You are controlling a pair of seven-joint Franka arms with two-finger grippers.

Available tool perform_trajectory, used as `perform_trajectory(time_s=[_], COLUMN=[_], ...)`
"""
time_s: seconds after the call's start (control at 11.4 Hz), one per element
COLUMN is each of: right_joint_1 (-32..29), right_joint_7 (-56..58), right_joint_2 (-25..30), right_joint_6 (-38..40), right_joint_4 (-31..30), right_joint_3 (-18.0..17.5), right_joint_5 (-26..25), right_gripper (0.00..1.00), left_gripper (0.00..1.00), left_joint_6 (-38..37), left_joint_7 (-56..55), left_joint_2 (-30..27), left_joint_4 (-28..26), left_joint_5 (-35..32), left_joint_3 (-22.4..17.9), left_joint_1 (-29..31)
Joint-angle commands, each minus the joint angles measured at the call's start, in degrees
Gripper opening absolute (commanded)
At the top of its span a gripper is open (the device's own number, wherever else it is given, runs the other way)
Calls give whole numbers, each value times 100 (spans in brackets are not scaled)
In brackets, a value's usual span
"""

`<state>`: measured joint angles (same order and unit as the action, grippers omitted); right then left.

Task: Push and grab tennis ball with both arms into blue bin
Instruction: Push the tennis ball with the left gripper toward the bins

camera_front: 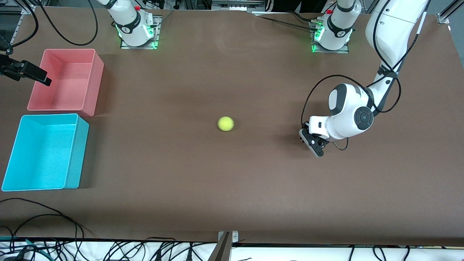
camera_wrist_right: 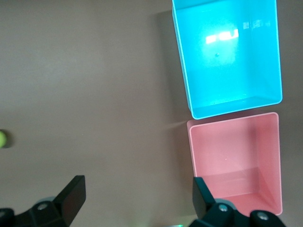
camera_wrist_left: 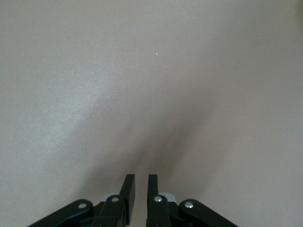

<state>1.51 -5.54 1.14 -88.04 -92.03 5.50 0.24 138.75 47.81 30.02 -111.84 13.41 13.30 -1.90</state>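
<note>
The tennis ball lies on the brown table near its middle and also shows at the edge of the right wrist view. The blue bin stands at the right arm's end of the table and looks empty in the right wrist view. My left gripper is low over the table toward the left arm's end, well apart from the ball, with its jaws almost together and nothing between them. My right gripper hangs wide open and empty over the outer edge of the pink bin.
A pink bin stands right beside the blue bin, farther from the front camera, and shows empty in the right wrist view. Cables lie along the table's front edge.
</note>
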Motion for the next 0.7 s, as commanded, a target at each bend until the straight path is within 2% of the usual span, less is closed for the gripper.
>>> perform_trajectory(time_s=[0.0, 0.09, 0.26, 0.35, 0.52, 0.61], right_joint_1=[-10, -19, -19, -10, 7, 8], right_joint_7=[-44, -18, -26, -44, -52, -44], right_joint_2=[-166, -288, -412, -447, -509, -492], right_joint_6=[155, 164, 182, 182, 199, 208], right_joint_4=[80, 36, 18, 9, 9, 18], right_joint_3=[4, 4, 4, 4, -14, -14], right_joint_5=[90, 99, 239, 370, 371, 371], right_gripper=[100, 100, 100, 100, 100, 100], left_gripper=[47, 53, 58, 67, 100, 100], left_joint_6=[-112, -103, -112, -112, -103, -85], left_joint_7=[-61, -52, 0, 0, -78, -87], left_joint_2=[-58, -75, -172, -242, -443, -540], left_joint_4=[22, -39, -144, -241, -565, -715], left_joint_5=[-49, -40, -40, -49, -58, -66], left_joint_3=[6, -29, -117, -126, -126, -143], left_joint_1=[41, 41, 41, 76, 269, 313])
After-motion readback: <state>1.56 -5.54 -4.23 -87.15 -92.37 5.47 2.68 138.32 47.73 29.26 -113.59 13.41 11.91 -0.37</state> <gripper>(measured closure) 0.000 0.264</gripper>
